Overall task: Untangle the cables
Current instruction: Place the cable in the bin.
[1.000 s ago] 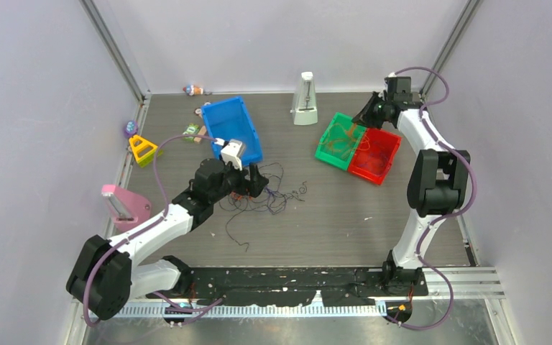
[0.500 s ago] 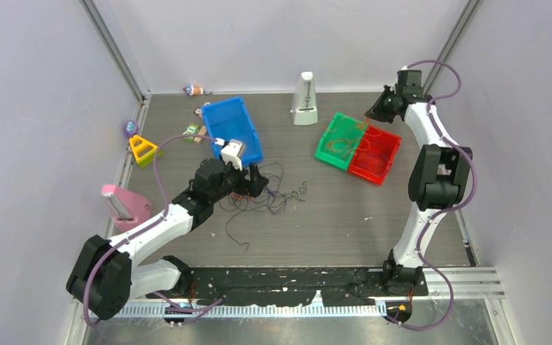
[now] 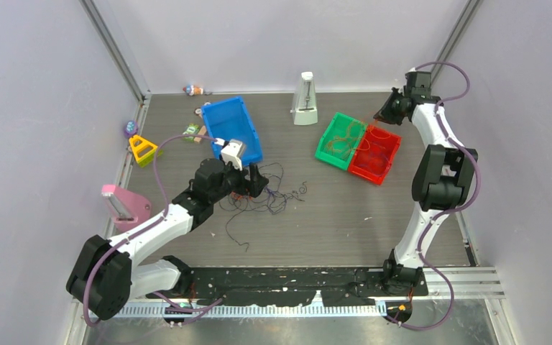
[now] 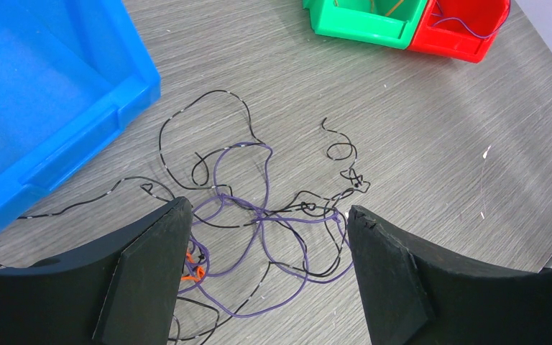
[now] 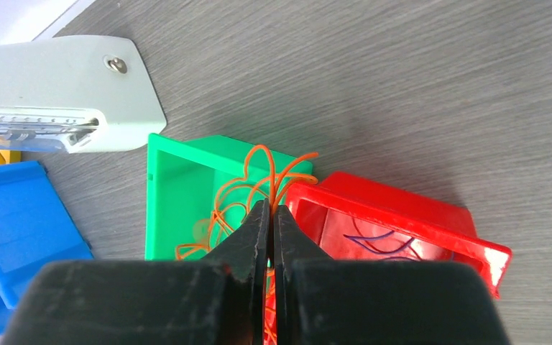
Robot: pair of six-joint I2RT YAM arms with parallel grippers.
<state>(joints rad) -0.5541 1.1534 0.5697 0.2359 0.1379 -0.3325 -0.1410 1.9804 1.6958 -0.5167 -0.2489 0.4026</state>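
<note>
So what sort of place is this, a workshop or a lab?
Likely a robotics lab test cell: frame posts and plain walls box in the table, the left arm and right arm are bolted at its near edge, and a blue bin sits by tangled cables.

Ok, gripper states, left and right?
Left gripper: open over the cables, holding nothing.
Right gripper: shut near the green bin; it seems to be pinching orange wire.

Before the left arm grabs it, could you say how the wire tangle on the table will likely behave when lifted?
Probably floppy: the tangle lies in loose, flat curls. Likely very light, as each strand is hair-thin. The purple strand and black strand cross repeatedly, so lifting one may drag the rest.
</note>
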